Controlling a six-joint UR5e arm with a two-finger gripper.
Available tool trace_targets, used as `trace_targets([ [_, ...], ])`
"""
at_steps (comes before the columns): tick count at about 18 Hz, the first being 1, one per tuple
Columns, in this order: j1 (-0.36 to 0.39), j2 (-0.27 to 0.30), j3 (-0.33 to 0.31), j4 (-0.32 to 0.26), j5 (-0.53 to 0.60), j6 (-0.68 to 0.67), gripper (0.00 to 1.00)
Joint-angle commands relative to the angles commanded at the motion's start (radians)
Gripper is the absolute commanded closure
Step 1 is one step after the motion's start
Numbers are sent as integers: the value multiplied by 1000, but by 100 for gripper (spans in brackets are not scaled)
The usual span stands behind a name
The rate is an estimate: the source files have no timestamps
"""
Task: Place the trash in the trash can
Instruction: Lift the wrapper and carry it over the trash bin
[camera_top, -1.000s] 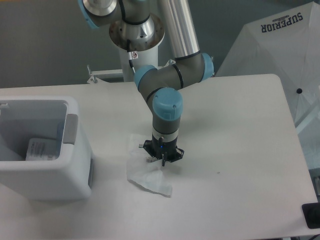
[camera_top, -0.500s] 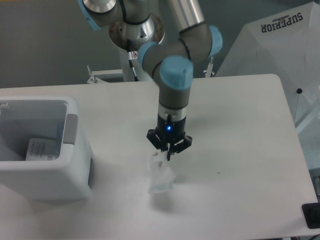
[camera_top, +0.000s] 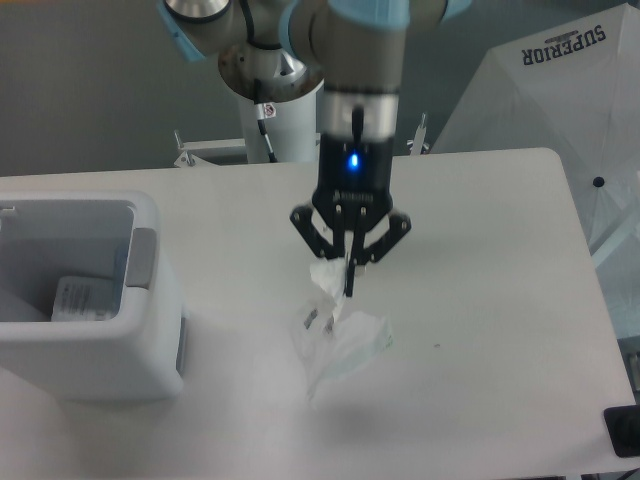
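Higher now, hand (camera_top: 348, 283) pinching bag (camera_top: 338, 335)

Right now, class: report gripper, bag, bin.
Gripper shut on plastic bag, bag hanging above table. Trash can left, open, nothing between.

A white bench (camera_top: 480, 250) with rounded corners fills most of the view. Beyond its right edge stands a white umbrella (camera_top: 545, 95) printed "SUPERIOR". A small black object (camera_top: 622, 432) sits at the lower right.
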Motion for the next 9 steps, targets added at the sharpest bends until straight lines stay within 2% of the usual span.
trace_targets([
  [4, -41, 38, 29, 2, -100, 2, 84],
  [9, -158, 32, 35, 2, -103, 37, 84],
])
